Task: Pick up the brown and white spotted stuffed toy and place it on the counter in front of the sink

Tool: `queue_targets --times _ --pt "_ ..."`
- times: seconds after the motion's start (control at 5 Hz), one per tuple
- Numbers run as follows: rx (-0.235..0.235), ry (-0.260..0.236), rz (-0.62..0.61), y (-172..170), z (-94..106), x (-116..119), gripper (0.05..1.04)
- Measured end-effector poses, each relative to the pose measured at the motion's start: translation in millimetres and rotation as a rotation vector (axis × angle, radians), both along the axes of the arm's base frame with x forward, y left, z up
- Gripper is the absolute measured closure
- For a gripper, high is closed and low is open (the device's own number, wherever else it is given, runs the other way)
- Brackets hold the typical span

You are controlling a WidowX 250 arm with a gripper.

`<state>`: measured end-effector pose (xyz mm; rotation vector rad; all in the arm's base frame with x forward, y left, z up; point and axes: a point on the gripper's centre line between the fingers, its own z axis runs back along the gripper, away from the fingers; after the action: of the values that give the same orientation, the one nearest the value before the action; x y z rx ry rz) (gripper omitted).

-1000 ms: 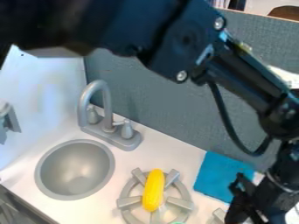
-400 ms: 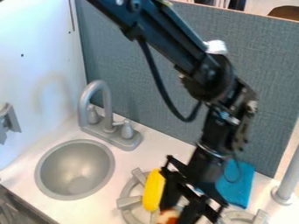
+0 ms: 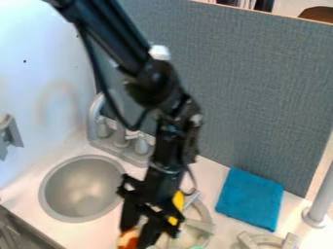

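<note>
Orange-and-white object (image 3: 127,240) sits between the fingers of the black gripper (image 3: 138,234), parted just enough to clasp it, near the sink (image 3: 81,189). The pickup looks done, the release not. Beyond, a yellow item (image 3: 177,200) lies on the burner (image 3: 207,215).

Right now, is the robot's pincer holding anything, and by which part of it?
Apparently yes: an orange-and-white thing, seemingly by its visible upper part, between the fingers of the pincer. What it is, I can't tell.
</note>
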<state>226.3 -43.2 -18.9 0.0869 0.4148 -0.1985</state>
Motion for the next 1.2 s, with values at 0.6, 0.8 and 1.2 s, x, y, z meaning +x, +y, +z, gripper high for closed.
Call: queue_targets --times 0.6,0.8,1.2 --pt "0.258 -0.210 0.232 69.4 -4.8 20.9 0.582" --pt "0.288 -0.173 0.295 89.9 -17.0 27.4 0.582" --pt "0.313 -0.049 0.319 113.3 -55.0 49.8 0.582"
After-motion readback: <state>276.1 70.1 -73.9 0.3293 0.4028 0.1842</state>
